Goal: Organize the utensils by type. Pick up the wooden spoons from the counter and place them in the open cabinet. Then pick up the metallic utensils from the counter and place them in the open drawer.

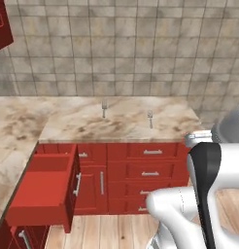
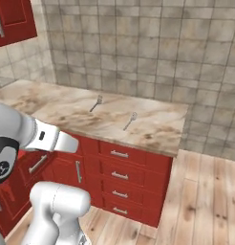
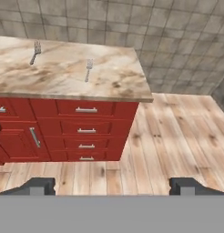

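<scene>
Claw (image 3: 112,185) stands wide and holds nothing, hanging over the wooden floor (image 3: 177,136), well apart from the tabletop (image 3: 63,75). Two grey forks lie on that tabletop, apart: left fork (image 3: 35,52), right fork (image 3: 89,69). Open drawer (image 1: 43,189) juts out left.

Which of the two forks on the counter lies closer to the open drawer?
The left fork, nearer the wall tiles. The open drawer juts out at the counter's left end, while the other fork lies further right, nearer the front edge.
</scene>
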